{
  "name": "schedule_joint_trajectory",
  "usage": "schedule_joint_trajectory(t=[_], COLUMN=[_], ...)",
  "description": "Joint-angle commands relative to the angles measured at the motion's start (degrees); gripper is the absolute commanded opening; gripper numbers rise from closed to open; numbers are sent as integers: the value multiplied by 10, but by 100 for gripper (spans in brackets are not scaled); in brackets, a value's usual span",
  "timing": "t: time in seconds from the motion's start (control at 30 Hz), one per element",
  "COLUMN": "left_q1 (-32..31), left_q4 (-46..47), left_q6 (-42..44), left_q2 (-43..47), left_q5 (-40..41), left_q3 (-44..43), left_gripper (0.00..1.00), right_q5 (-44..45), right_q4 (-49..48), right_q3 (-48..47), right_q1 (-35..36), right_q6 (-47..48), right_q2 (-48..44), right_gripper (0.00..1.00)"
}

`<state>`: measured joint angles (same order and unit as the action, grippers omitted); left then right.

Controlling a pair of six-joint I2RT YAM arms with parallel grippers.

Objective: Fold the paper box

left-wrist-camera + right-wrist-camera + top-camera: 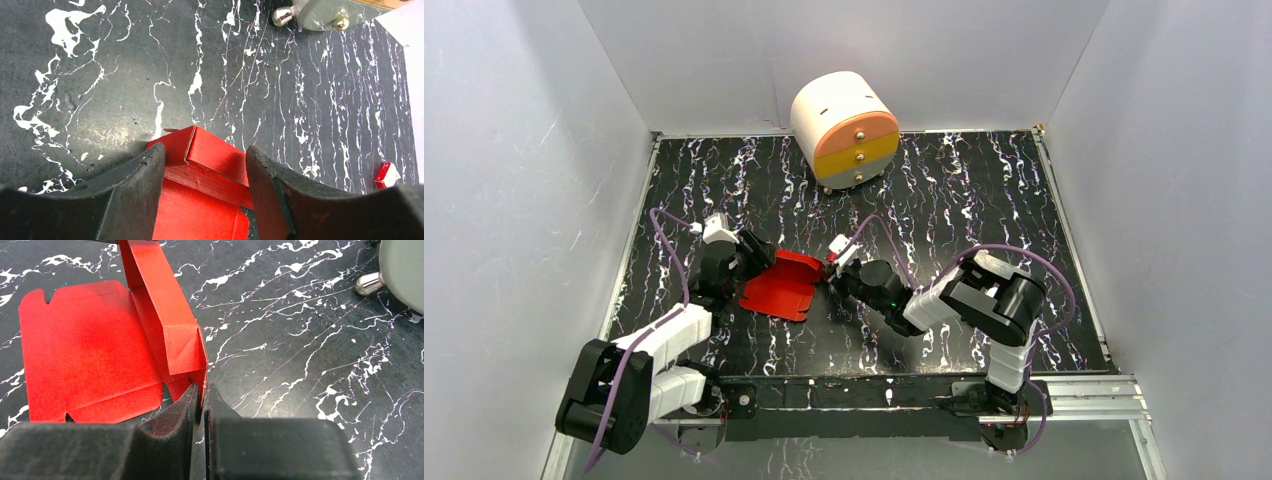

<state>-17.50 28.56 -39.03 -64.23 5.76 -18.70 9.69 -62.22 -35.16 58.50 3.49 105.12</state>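
Observation:
The paper box (782, 285) is bright red card lying partly folded on the black marbled table, its base flat and one long wall raised. My left gripper (749, 262) is at the box's left end. In the left wrist view its open jaws (205, 150) straddle the folded corner of the box (215, 160), a finger on either side. My right gripper (832, 272) is at the right end. In the right wrist view its jaws (202, 387) are pressed together on the lower edge of the raised wall of the box (90, 350).
A round white, orange and yellow drawer unit (844, 130) stands at the back of the table, its metal foot (282, 15) showing in the left wrist view. A tiny red-and-white part of my right gripper's camera mount shows at the right of that view. White walls enclose the table.

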Motion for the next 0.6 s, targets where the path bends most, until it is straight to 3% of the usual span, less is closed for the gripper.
schedule_joint_trajectory(t=[0.0,0.3,0.4,0.57], left_q1=[-1,-1,-1,-1], left_q4=[6,4,1,8], left_q6=[-10,-15,-18,-33], left_q2=[-2,3,5,12], left_q5=[-30,-29,-34,-51], left_q3=[-12,-8,-9,0], left_gripper=[56,55,54,51], right_q5=[-45,-57,-55,-28], right_q4=[-28,-44,-54,-36], right_q3=[-11,-15,-14,-25], right_q1=[-5,-17,-22,-23], right_q6=[13,5,0,-9], right_q2=[14,21,23,24], right_gripper=[17,24,20,6])
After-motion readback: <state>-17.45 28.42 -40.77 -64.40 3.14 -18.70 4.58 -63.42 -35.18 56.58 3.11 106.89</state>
